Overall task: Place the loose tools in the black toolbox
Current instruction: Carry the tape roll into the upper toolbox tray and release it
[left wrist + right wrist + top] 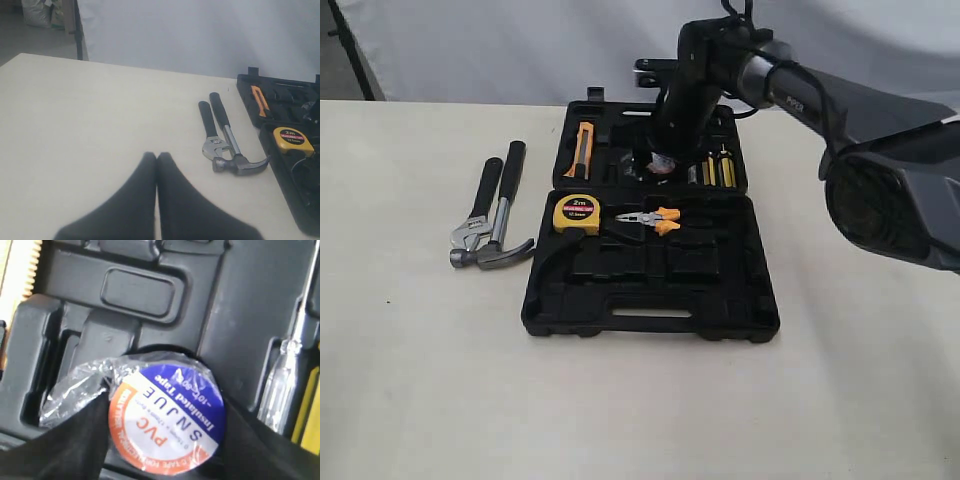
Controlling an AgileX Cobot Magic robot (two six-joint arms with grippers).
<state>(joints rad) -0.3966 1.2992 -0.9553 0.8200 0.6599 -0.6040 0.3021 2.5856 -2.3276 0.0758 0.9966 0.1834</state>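
Observation:
The black toolbox (650,290) lies open in the middle of the table. My right gripper (660,158) hangs low over its far half, shut on the clear-wrapped tape roll (660,166). In the right wrist view the tape roll (167,422) shows its PVC label between my two fingers (75,445), just above a round recess of the toolbox (140,287). The hammer (506,215) and the wrench (475,212) lie side by side on the table left of the case. In the left wrist view my left gripper (157,156) is shut and empty above bare table, short of the wrench (210,132) and hammer (232,150).
A yellow tape measure (577,213) and orange-handled pliers (650,218) sit in the near half of the case. An orange knife (582,148) and yellow screwdrivers (717,170) sit in the far half. The right arm's dark body (890,190) reaches in from the right.

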